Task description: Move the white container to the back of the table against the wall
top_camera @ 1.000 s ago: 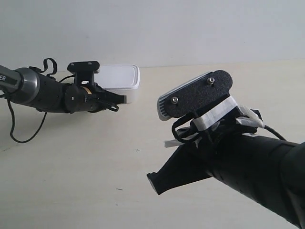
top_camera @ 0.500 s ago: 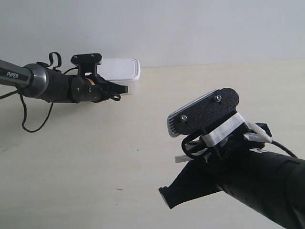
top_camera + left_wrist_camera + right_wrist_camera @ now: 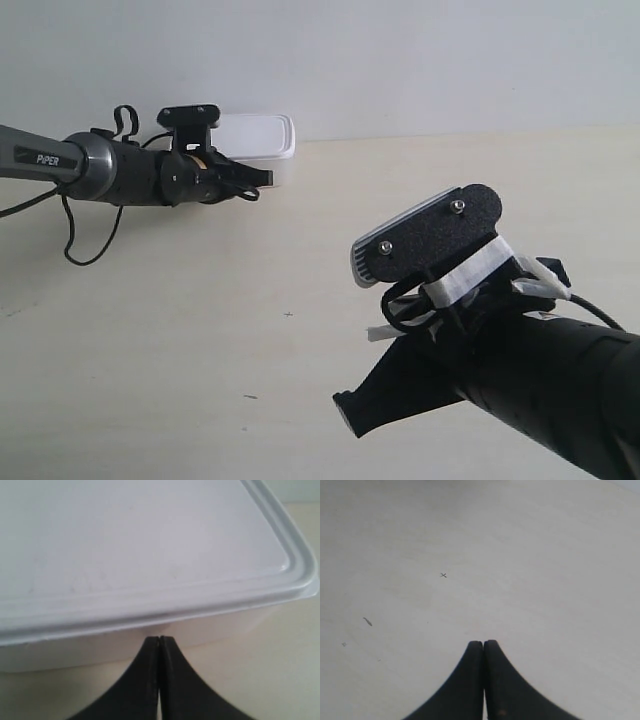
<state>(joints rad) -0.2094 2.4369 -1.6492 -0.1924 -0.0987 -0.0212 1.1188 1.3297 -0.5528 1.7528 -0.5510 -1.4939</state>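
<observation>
The white container (image 3: 258, 140) sits at the far edge of the table (image 3: 200, 330), close under the wall (image 3: 400, 60). Its lid (image 3: 150, 555) fills the left wrist view. My left gripper (image 3: 159, 639) is shut, its black tips pressed against the container's side wall just below the lid rim; in the exterior view that gripper (image 3: 266, 178) belongs to the arm at the left. My right gripper (image 3: 483, 643) is shut on nothing, hovering over bare table; its arm (image 3: 500, 360) fills the exterior view's lower right.
Black cable (image 3: 80, 235) loops down from the left arm onto the table. A small dark cross mark (image 3: 443, 575) and a few specks (image 3: 367, 621) dot the surface ahead of the right gripper. The right arm's camera mount (image 3: 425, 235) blocks part of the table.
The left arm has pushed forward and the container has slid back toward the wall. The right arm dropped lower and to the right, then held still.
</observation>
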